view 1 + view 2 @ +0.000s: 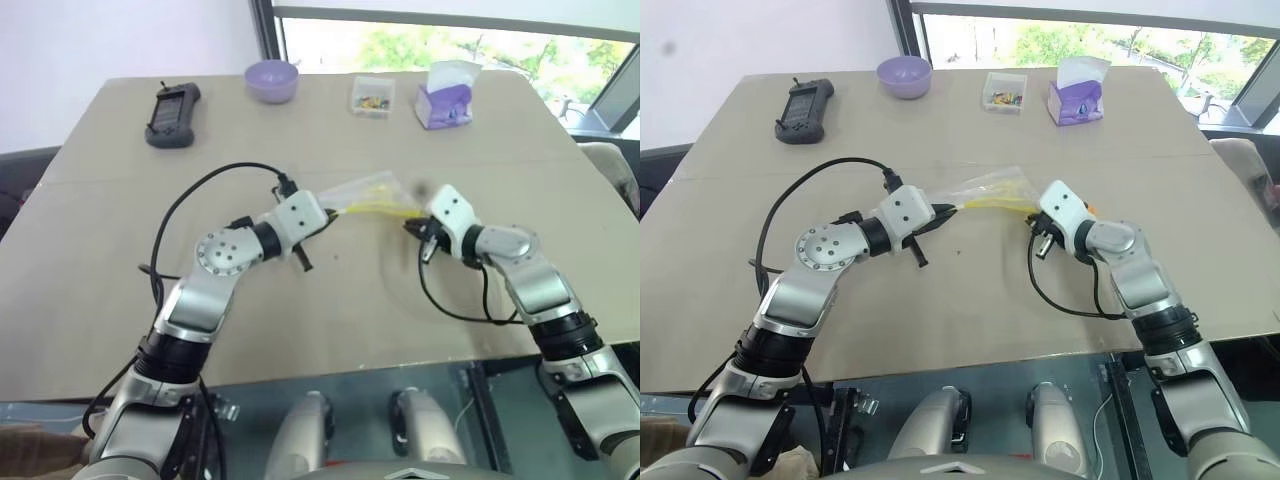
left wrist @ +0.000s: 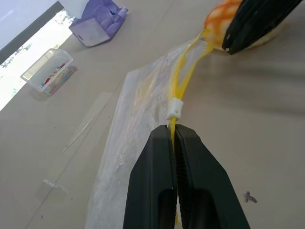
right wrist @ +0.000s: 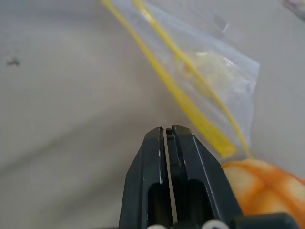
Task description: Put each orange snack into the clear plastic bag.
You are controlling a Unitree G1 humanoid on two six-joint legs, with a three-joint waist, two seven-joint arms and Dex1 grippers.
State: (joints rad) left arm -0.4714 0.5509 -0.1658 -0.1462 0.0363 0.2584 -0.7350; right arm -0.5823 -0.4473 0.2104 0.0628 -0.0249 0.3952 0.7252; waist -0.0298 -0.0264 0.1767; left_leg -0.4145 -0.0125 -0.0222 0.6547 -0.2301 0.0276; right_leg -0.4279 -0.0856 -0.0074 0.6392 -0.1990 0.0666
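The clear plastic bag (image 1: 370, 192) lies crinkled on the table's middle, its yellow seal strip (image 2: 183, 76) stretched between my two grippers. My left gripper (image 2: 174, 130) is shut on one end of that strip, just behind the white slider. My right gripper (image 3: 167, 130) is shut with nothing visible between its fingers, at the strip's other end. An orange snack (image 3: 259, 183), round with a darker criss-cross grid, rests on the table right beside the right fingers (image 2: 252, 21), at the bag's mouth and partly hidden by them.
Along the far side of the table (image 1: 100, 300) stand a black handheld device (image 1: 172, 115), a purple bowl (image 1: 271, 80), a small clear box of coloured bits (image 1: 371, 96) and a purple tissue pack (image 1: 445, 100). Black cables loop beside both wrists.
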